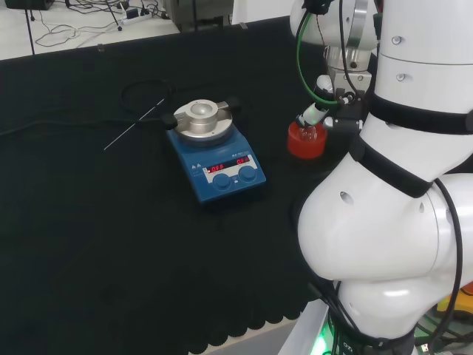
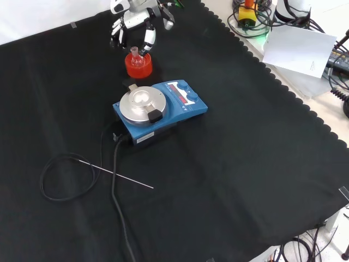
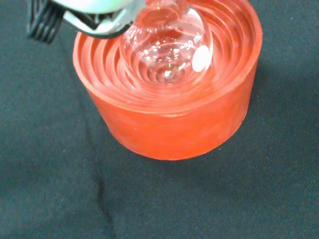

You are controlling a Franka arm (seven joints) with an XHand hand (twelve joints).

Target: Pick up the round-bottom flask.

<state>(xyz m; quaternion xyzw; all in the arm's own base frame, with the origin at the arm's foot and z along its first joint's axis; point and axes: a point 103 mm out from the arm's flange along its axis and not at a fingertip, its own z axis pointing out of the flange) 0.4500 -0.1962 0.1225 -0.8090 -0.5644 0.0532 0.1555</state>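
A small clear round-bottom flask [image 3: 169, 50] sits upright in a red ribbed ring stand [image 3: 174, 119] on the black cloth. In the front view the flask's neck [image 2: 134, 53] rises from the stand [image 2: 138, 66] near the top, just behind the blue stirrer. The hand [image 2: 136, 19] hovers above and slightly behind it. Its fingers [image 2: 148, 39] hang down relaxed on either side of the neck, open, curled round nothing. In the head view the stand [image 1: 305, 142] with the flask [image 1: 310, 122] lies beside the white arm links. A blurred part of the hand [image 3: 89, 12] overlaps the flask's top in the wrist view.
A blue magnetic stirrer [image 2: 161, 109] with a round metal plate stands close in front of the stand in the front view. Its black cable [image 2: 115, 180] runs toward the near edge. A thin metal probe [image 2: 122, 177] and a cable loop [image 2: 65, 177] lie on the cloth at the left.
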